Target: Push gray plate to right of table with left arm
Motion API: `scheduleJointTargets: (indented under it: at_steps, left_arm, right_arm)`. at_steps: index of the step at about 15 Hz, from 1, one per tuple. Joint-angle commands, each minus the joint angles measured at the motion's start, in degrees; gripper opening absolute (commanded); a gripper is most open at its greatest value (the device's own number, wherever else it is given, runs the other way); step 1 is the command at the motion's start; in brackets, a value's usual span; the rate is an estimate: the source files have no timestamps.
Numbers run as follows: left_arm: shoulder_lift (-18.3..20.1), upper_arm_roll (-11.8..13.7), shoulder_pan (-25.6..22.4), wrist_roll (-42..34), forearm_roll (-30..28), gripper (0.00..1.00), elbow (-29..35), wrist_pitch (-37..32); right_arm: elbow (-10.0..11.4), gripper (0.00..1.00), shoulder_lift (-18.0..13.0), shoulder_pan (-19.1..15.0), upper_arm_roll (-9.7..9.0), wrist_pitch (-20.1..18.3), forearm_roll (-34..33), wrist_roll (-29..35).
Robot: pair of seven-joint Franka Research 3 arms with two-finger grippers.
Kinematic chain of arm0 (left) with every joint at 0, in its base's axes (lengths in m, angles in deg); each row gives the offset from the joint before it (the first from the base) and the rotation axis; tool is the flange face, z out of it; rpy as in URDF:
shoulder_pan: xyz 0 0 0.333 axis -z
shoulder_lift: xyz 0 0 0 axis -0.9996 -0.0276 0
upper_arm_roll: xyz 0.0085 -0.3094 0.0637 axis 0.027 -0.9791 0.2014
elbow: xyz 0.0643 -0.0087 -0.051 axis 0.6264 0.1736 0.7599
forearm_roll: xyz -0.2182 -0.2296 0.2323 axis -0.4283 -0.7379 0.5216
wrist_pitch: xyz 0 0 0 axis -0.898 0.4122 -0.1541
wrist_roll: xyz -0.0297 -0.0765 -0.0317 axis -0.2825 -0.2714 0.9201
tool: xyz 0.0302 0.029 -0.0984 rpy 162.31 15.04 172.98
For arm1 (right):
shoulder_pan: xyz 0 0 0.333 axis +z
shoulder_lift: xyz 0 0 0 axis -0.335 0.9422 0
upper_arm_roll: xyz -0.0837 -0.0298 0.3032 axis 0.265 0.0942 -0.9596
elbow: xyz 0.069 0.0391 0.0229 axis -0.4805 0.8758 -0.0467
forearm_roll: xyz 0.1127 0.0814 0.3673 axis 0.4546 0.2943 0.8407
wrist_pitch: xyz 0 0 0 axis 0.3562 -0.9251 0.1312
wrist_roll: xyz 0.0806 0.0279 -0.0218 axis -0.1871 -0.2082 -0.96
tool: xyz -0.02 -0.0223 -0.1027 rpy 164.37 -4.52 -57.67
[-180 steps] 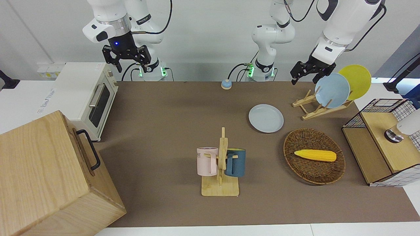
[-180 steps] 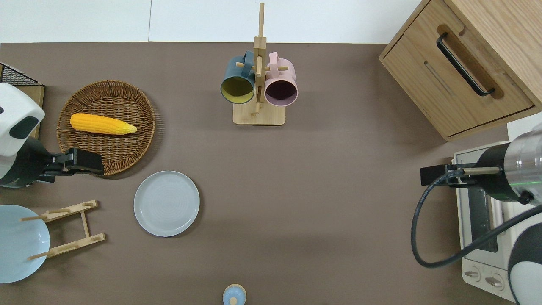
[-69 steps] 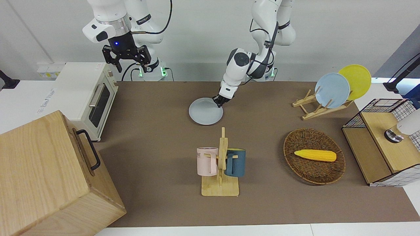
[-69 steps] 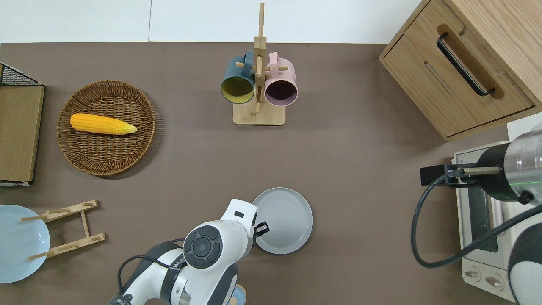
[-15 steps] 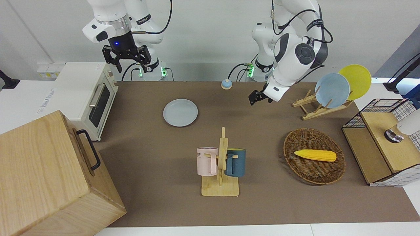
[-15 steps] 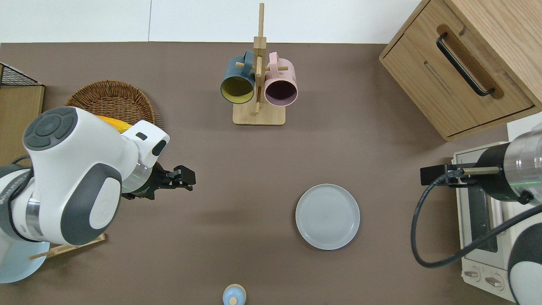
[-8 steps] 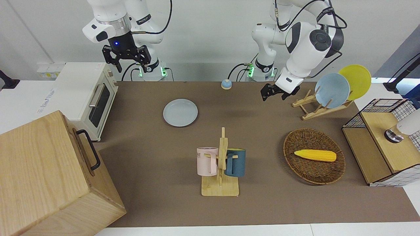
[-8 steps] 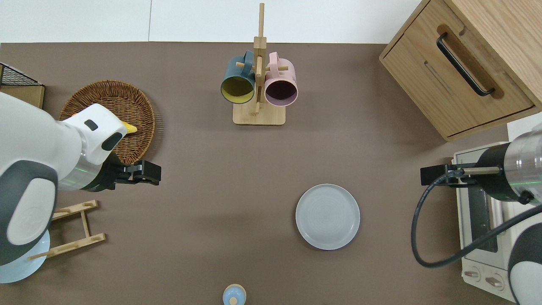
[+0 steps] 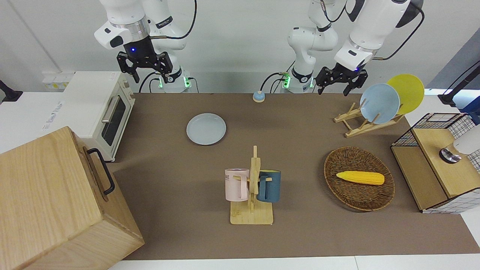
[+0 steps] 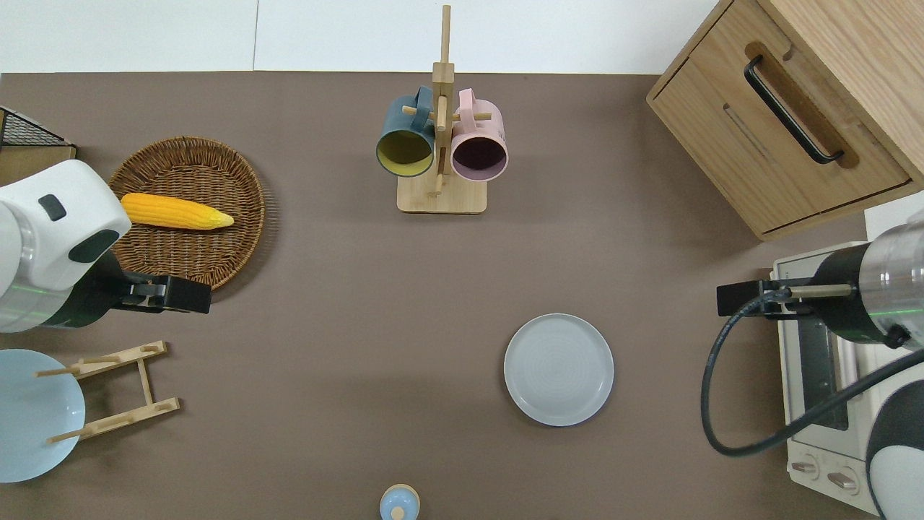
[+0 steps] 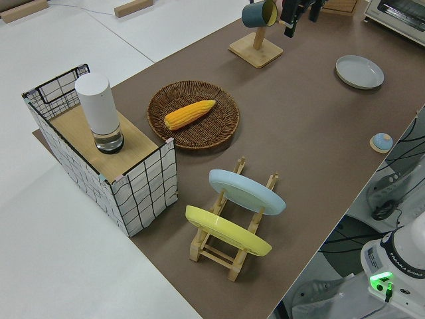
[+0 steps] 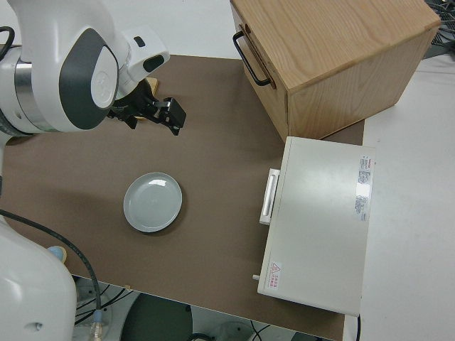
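Left gripper (image 9: 338, 81), fingers apart and empty, hung near the table's (image 10: 346, 303) left-arm end, well apart from the gray plate (image 10: 559, 369), which lay toward the right-arm end near the toaster oven (image 9: 98, 109).

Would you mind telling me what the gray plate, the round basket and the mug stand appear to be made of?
The gray plate looks like glazed ceramic or melamine: smooth, with faint concentric rings. The basket is brown woven wicker or rattan, its weave plainly visible. The mug stand looks like pale, unpainted wood, perhaps bamboo.
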Motion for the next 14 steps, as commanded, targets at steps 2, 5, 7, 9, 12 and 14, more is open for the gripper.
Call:
scheduleJointTargets:
  at_steps: [2, 5, 7, 9, 12, 14]
  left_arm:
    - [-0.3, -0.2, -1.6, -1.6, 1.1, 0.99, -0.8, -0.5]
    - [-0.2, -0.2, -1.9, -1.5, 1.0, 0.99, -0.8, -0.5]
    - [0.0, -0.3, -1.9, -1.5, 1.0, 0.99, -0.8, -0.5]
    - [0.0, -0.3, -1.9, -1.6, 1.1, 0.99, -0.8, -0.6]
    - [0.0, -0.3, -1.9, -1.5, 1.1, 0.99, -0.8, -0.6]
    - [0.0, -0.4, -1.8, -1.6, 2.1, 0.99, -0.8, -0.6]
  right_arm:
    - [1.6, 0.996, -1.6, -1.4, -0.83, 0.0, 1.2, 0.6]
    - [1.6, 0.996, -1.6, -1.4, -0.83, 0.0, 1.2, 0.6]
    - [1.6, 0.996, -1.6, -1.4, -0.83, 0.0, 1.2, 0.6]
    - [1.6, 0.996, -1.6, -1.4, -0.83, 0.0, 1.2, 0.6]
    - [1.6, 0.996, -1.6, -1.4, -0.83, -0.1, 1.2, 0.6]
    - [1.6, 0.996, -1.6, -1.4, -0.83, 0.0, 1.2, 0.7]
